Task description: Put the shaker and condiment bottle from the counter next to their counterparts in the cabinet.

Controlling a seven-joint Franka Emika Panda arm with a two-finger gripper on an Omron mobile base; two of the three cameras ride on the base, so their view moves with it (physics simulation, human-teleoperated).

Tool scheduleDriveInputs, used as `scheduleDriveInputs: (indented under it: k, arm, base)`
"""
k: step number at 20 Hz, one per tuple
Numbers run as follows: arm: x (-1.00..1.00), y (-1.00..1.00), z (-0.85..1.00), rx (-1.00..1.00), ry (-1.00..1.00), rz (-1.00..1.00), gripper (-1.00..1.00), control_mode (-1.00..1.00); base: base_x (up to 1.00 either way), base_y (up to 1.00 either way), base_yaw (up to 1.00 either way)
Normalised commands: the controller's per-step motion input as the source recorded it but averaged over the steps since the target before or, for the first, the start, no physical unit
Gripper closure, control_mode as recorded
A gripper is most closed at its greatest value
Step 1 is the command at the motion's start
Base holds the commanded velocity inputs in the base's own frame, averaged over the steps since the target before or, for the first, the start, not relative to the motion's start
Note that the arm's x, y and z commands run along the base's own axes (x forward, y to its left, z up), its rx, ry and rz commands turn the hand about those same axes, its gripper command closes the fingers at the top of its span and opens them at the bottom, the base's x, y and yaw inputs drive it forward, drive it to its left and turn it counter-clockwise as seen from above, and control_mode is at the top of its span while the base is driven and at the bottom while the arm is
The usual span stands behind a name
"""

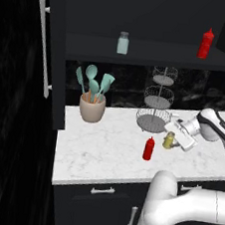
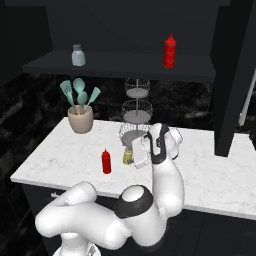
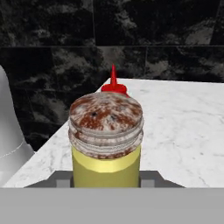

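The tool (image 1: 177, 138) is around the shaker (image 1: 168, 140), beside the wire stand (image 1: 154, 119) on the tabletop (image 1: 100, 148); I cannot tell if it grips yet. Next: squeeze, then lift it to the cabinet (image 1: 142, 53).

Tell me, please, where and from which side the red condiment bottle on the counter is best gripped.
Grip the condiment bottle around its round body, below the tapering nozzle, which would slip. It stands upright on the counter, so come in level, probably from the front edge; the shaker and the tool crowd its right side.
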Motion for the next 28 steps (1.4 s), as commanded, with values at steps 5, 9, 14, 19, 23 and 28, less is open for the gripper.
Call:
scheduleDriveInputs:
  k: [5,9,14,19,23,28]
  arm:
    - [-0.12,0.31,0.63,-0.08,0.0,-0.02,1.0,-1.0]
    - [-0.2,0.19,0.58,-0.03,0.0,-0.15,1.0,-1.0]
    - [-0.34,0.08,0.55,0.03,0.0,-0.27,1.0,-1.0]
    - [-0.48,0.18,0.49,0.04,0.0,-0.33,1.0,-1.0]
    - [-0.5,0.44,0.4,0.0,0.0,-0.3,1.0,-1.0]
    - [-0.36,0.63,0.43,-0.05,0.0,-0.29,1.0,-1.0]
  base:
    - [0.0,0.0,0.0]
    - [0.0,0.0,0.0]
    - [0.0,0.0,0.0]
    - [0.0,0.0,0.0]
    - [0.0,0.0,0.0]
    - [0.0,0.0,0.0]
